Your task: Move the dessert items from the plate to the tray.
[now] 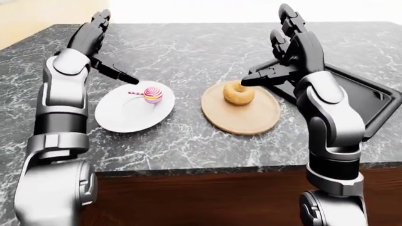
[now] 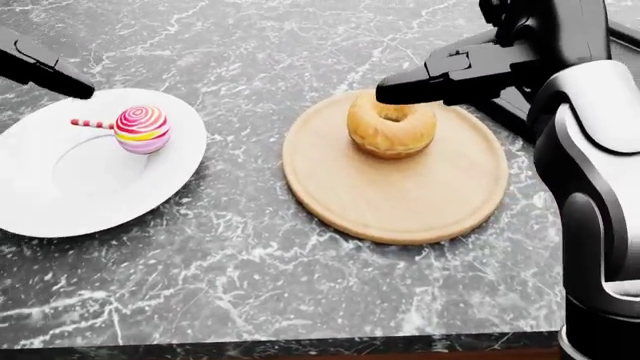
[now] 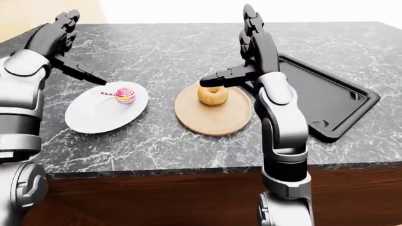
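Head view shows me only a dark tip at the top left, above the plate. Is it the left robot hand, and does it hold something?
Observer: Yes. In the left-eye view the left robot hand is open and holds nothing. One finger points down toward the plate, and its tip is apart from the lollipop.
Operator: And the black edge behind the right arm?
Observer: It is a black tray lying on the counter, to the right of the round wooden board.
Operator: Is the right robot hand closed on the doughnut?
Observer: No. The right robot hand is open. Two fingers point up and one reaches over the doughnut.
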`<state>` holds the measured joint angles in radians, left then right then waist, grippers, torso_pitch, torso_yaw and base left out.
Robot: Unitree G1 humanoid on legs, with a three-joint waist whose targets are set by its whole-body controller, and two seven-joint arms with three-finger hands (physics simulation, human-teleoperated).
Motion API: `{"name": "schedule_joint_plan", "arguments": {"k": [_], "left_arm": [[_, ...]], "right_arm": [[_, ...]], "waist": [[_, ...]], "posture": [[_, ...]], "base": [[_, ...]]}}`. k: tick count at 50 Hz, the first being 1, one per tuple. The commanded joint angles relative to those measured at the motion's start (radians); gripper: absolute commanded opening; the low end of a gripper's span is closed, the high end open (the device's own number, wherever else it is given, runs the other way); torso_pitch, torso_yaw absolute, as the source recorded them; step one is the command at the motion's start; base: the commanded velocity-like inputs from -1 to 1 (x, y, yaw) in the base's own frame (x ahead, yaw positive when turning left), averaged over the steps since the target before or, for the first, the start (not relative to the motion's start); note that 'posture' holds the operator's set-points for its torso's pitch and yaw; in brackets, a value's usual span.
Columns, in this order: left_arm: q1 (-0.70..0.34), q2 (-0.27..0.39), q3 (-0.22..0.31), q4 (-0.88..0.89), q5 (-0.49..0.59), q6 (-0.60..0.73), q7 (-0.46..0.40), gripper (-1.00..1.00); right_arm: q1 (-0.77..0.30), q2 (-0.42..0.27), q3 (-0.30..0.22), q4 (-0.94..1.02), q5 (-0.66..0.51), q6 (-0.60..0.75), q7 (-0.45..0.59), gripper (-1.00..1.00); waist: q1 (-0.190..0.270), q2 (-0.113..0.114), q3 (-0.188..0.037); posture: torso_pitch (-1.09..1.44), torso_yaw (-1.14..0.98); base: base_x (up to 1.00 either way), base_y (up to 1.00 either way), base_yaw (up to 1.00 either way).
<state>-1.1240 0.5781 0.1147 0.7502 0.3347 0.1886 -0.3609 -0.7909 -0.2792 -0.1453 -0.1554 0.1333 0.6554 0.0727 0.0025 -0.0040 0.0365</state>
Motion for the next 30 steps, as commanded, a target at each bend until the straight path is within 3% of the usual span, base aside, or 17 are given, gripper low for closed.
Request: {"name": "schedule_joint_plan", "arguments": {"k": [1, 7, 17, 30], "left_arm": [[-0.043, 0.007, 0.006, -0.023, 0.052, -0.092, -0.033, 1.00], [-0.032, -0.002, 0.012, -0.001, 0.112, -0.114, -0.112, 1.00], [-0.029, -0.035, 0.020, 0.008, 0.096, -0.138, -0.202, 1.00], [-0.033, -0.092, 0.002, 0.048, 0.081, -0.143, -0.242, 1.00]], "right_arm": [[-0.028, -0.009, -0.013, -0.031, 0.000, -0.035, -0.001, 1.00], [-0.022, -0.007, -0.013, -0.032, 0.002, -0.036, -0.003, 1.00], [-0.034, 0.000, -0.006, -0.009, -0.001, -0.046, -0.003, 1.00], [-0.011, -0.001, -0.010, -0.017, 0.000, -0.054, -0.001, 1.00]], "waist": [[-0.002, 0.002, -0.032], [-0.001, -0.001, -0.034], [0.000, 0.001, -0.034], [0.003, -0.001, -0.033]], "posture": [[0.00, 0.00], [0.00, 0.00], [0.00, 0.00], [0.00, 0.00]], "base": [[0.00, 0.00, 0.00], [0.00, 0.00, 0.00], [0.00, 0.00, 0.00], [0.00, 0.00, 0.00]]}}
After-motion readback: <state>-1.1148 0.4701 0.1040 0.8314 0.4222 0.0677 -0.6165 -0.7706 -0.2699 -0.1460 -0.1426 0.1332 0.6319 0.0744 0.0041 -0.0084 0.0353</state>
